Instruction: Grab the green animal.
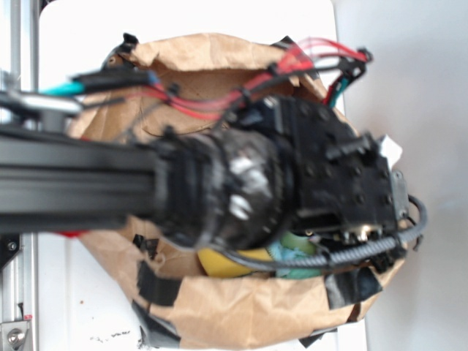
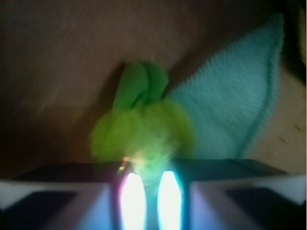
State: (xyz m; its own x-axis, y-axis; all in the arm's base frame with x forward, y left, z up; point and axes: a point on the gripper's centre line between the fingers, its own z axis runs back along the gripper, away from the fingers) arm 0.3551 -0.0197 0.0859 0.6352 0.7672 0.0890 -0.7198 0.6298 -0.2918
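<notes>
Green animal (image 2: 144,127) | nipped between near-closed jaws | teal cloth (image 2: 235,105) touching right

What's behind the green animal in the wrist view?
A light teal cloth sits behind and right of the green animal, against the brown bag wall. Its lower corner is hidden by the animal and the gripper.

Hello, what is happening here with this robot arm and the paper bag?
The robot arm reaches down into a brown paper bag to grab the green animal, a fuzzy lime-green plush toy. In the wrist view the gripper is right at the toy, its two bright fingertips close together with green fuzz between them, so it seems to be pinching the plush, though the blur prevents certainty. A light teal cloth lies just beside the toy, on its right in the wrist view.
</notes>
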